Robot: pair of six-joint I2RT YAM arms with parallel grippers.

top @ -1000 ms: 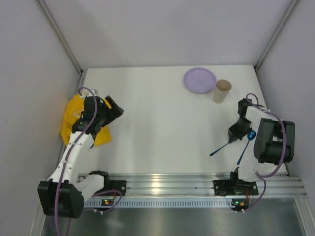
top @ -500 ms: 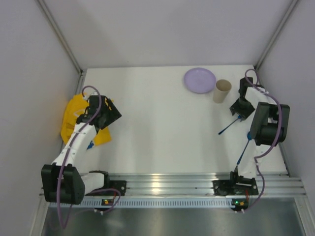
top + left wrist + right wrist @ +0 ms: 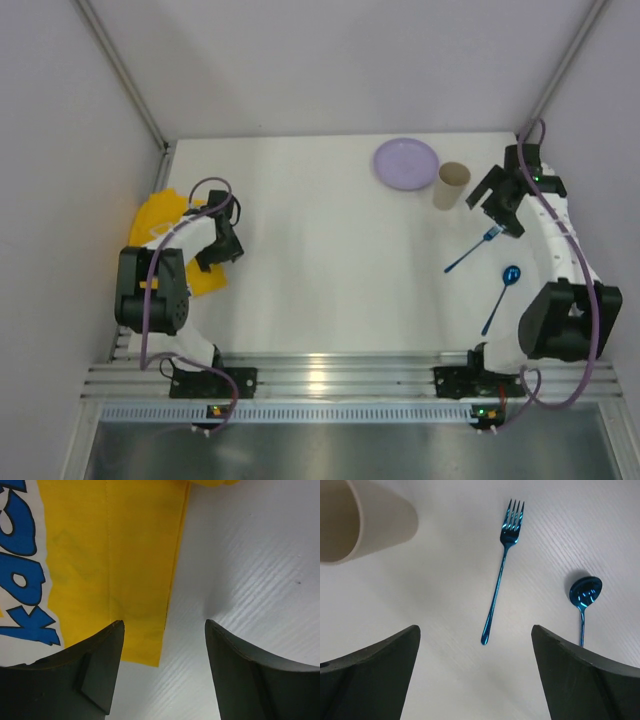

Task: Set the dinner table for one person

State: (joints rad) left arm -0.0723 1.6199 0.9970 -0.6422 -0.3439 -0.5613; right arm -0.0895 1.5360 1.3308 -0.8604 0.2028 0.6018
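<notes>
"Which step are you on?"

"Laying the mat, I judge. My left tool (image 3: 164,625) hangs spread over the hem of the yellow mat (image 3: 115,555), pinching nothing. The white surface (image 3: 320,250) lies beneath both tools. My right tool (image 3: 475,627) is spread too, with the fork (image 3: 500,575) lying loose below it and the spoon (image 3: 585,592) beside."

"Next?"

"Probably close on that hem and drag the mat to centre."

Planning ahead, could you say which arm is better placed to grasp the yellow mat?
Probably left: the left gripper hangs open at the yellow mat edge; the right gripper is away by the cup.
</notes>
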